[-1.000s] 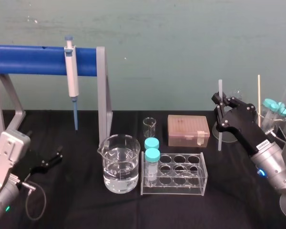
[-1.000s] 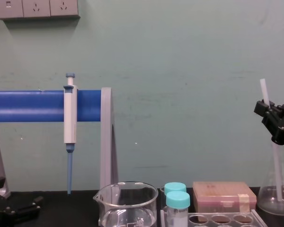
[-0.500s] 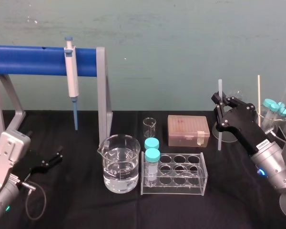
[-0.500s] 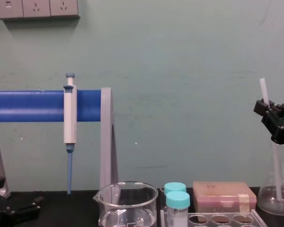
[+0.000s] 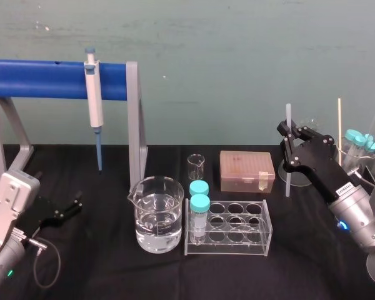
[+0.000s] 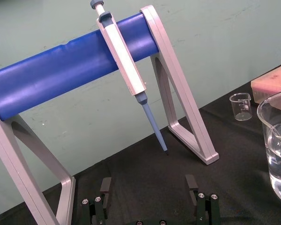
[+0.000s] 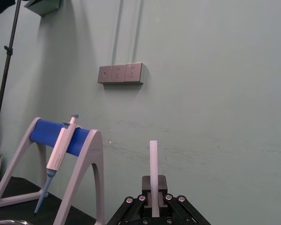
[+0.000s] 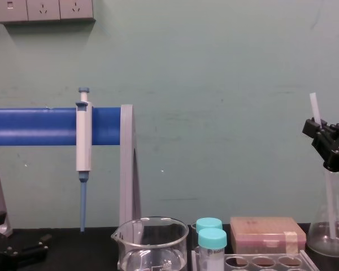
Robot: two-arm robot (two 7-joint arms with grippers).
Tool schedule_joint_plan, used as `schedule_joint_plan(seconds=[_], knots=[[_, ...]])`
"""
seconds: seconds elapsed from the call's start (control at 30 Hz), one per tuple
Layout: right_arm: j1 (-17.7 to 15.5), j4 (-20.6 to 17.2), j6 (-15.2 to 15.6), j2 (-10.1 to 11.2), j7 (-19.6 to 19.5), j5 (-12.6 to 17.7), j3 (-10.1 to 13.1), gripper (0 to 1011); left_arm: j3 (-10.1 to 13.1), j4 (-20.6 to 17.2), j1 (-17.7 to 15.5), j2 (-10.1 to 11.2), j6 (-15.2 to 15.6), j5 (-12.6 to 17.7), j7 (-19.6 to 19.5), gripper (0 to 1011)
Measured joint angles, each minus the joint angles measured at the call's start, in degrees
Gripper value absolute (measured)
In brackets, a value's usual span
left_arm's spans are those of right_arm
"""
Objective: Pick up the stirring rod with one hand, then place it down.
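A teal-green wall (image 5: 237, 62) stands behind a black table (image 5: 100, 256). Near the table's back right corner the right gripper (image 5: 287, 136) is clamped on the stirring rod (image 5: 287, 184), its fingers closed tight around the shaft. The rod stands upright, with a short length above the fingers and a longer length below. In the chest view its lower end overlaps a glass flask (image 8: 330, 226); whether it is inside the flask or in front of it cannot be told.

The left gripper (image 6: 148, 185) sits low by the table's left edge with its fingers spread wide apart, holding nothing.

Near the table's middle, a large beaker (image 5: 155, 215) is about half full of clear liquid. Behind it a small beaker (image 5: 196, 167) looks empty. Just beside the large beaker, a clear rack (image 5: 237, 230) holds two teal-capped tubes (image 5: 199, 215) at its left end; its other wells are open. A closed brownish box (image 5: 247, 170) lies behind the rack.

A pipette (image 5: 94, 100) hangs on the blue bar stand (image 5: 44, 78) at the back left. At the right edge, more capped tubes (image 5: 359, 140) and a thin stick (image 5: 339, 125) are partly hidden by the right arm.
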Motion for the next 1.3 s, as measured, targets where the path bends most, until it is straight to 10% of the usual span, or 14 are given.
schedule_joint_plan(seconds=[1.3], knots=[[0.0,0.0,-0.05,0.0,0.01,-0.01,0.0,72,0.0,0.0,0.0,0.0,0.0,0.0,0.0,1000]])
